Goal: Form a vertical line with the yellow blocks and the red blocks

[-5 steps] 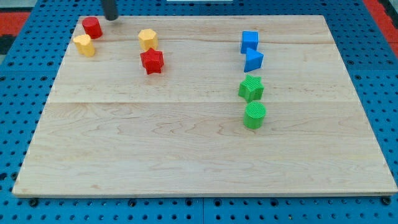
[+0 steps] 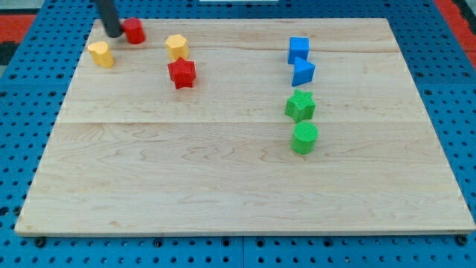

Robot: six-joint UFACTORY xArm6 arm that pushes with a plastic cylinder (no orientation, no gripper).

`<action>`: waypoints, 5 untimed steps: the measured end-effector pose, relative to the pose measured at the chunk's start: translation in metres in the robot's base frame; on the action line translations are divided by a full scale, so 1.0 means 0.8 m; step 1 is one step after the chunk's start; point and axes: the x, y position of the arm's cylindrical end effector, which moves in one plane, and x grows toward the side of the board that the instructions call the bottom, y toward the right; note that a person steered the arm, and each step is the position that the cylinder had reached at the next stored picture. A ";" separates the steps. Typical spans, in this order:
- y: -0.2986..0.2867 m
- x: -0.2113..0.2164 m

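my tip presses the left side of the red cylinder at the desk top-left corner; no claw shows. the block looks light, rigid, slides easily when pushed low and centred.

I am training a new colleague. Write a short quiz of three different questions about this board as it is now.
1. True or false: my tip is at the view's left of the red cylinder.
2. Which block lies nearest the view's bottom? A) green cylinder B) blue cube C) red star
3. How many yellow blocks are there?

Key: 1 true; 2 A; 3 two.
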 end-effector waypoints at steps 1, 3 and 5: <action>0.013 -0.019; 0.077 -0.021; -0.013 0.052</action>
